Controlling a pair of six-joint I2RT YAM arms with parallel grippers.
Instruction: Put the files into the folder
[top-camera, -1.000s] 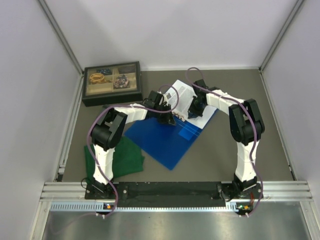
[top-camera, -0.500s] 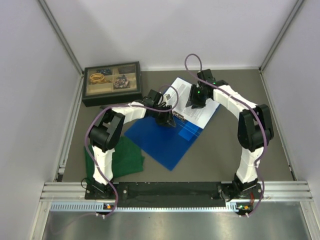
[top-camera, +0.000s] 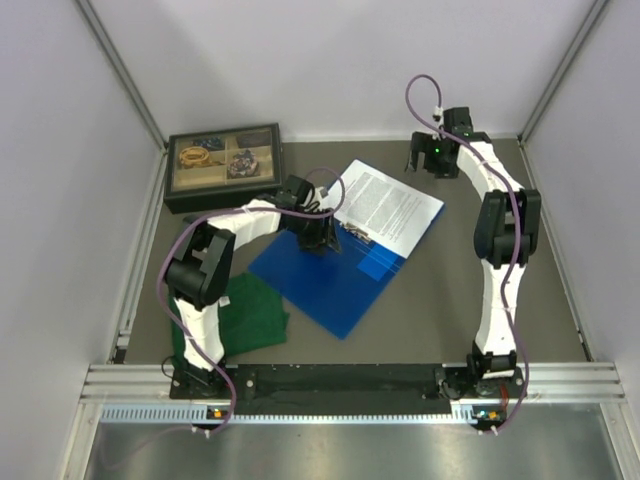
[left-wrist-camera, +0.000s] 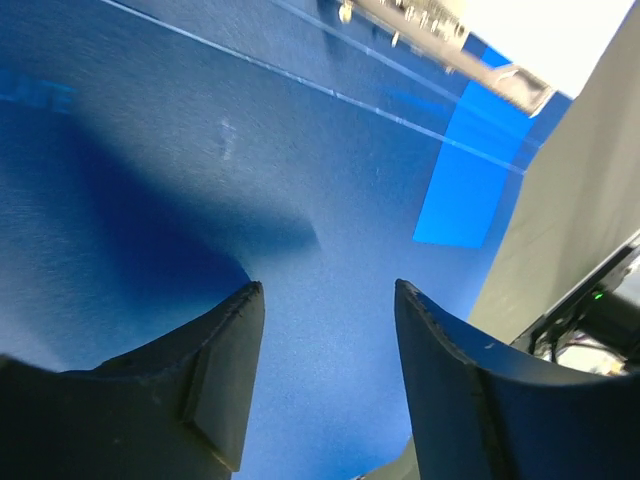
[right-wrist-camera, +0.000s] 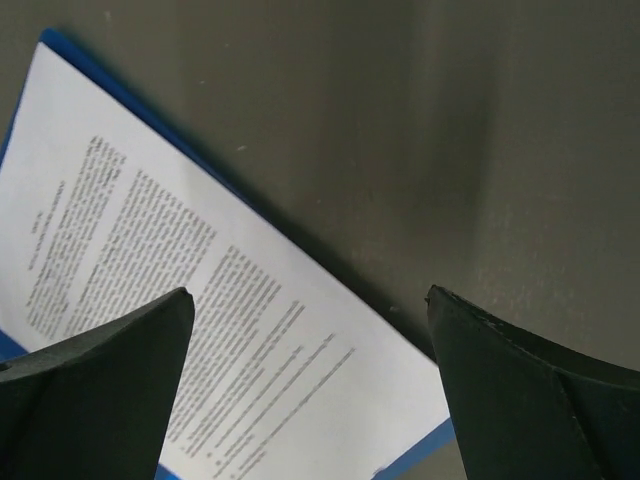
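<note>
folder (top-camera: 325, 285): lies open and flat at mid-table, one blue leaf toward the near edge, the other toward the far right corner.
files (top-camera: 388, 205): lie flat on the far-right leaf, print up, just beside the metal rings (left-wrist-camera: 430, 25).
left gripper (top-camera: 320, 238): low over the bare blue leaf near the rings; jaws partly apart, nothing between them.
right gripper (top-camera: 422, 158): raised near the far right corner, beyond the files; jaws wide apart, empty.
black box (top-camera: 223, 165): far left corner.
green cloth (top-camera: 245, 312): near left corner.

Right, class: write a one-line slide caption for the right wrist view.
Open right gripper above the dark table, looking down on the printed files resting on the open blue folder.
</note>
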